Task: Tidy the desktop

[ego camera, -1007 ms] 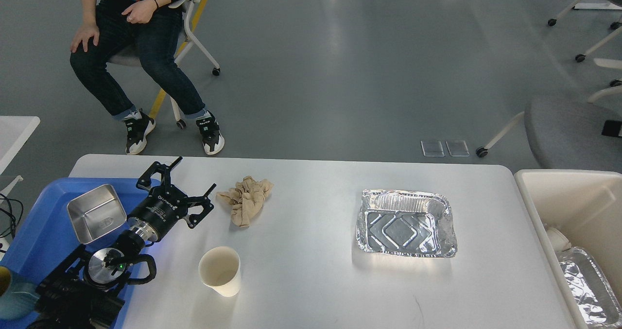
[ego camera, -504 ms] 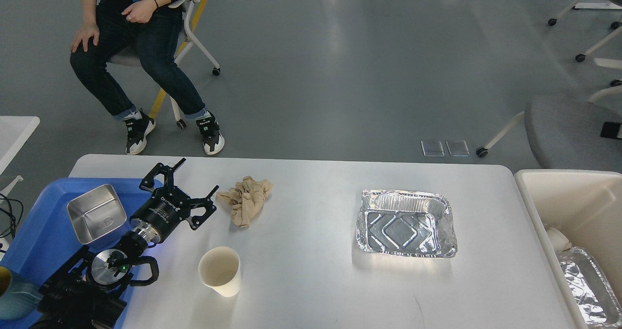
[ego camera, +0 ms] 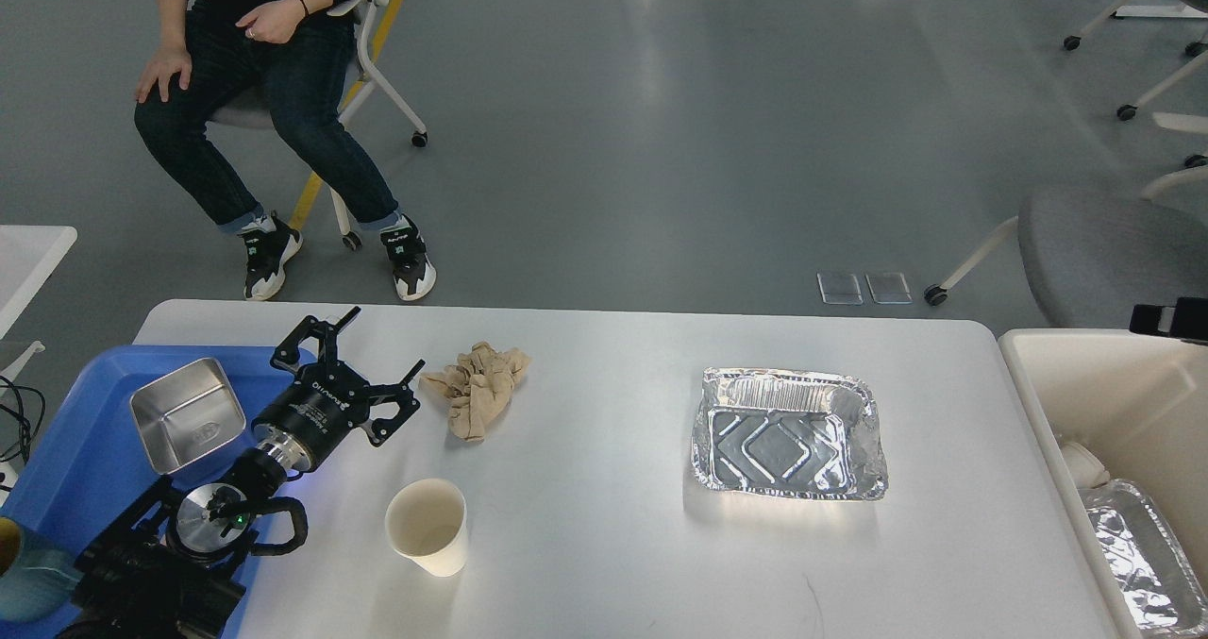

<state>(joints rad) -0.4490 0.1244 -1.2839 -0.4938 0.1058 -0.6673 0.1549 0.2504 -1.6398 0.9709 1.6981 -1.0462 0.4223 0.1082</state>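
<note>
The wide white desktop [ego camera: 604, 545] with its rounded corners and smooth matte surface fills the lower part of my head view, and its near edge runs out of the frame. My left gripper [ego camera: 363, 356] hangs over its left end with both black fingers spread wide apart and nothing between them, pointing toward a crumpled beige cloth [ego camera: 478, 388] that lies in soft folds just beside the fingertips without touching them. Nearer to me a plain off-white paper cup [ego camera: 427, 526] stands upright, its mouth showing. Toward the right a rectangular aluminium foil tray [ego camera: 789, 433] rests flat, with crinkled walls and a pressed chevron pattern in its shiny floor. On the left a blue plastic tray [ego camera: 66, 450] overlaps the table edge and holds a square brushed-steel dish [ego camera: 187, 414]. Past the right edge stands a cream plastic bin [ego camera: 1114, 403] with another foil tray [ego camera: 1147, 554] inside. My right gripper just shows at the far right edge, above the bin.
</note>
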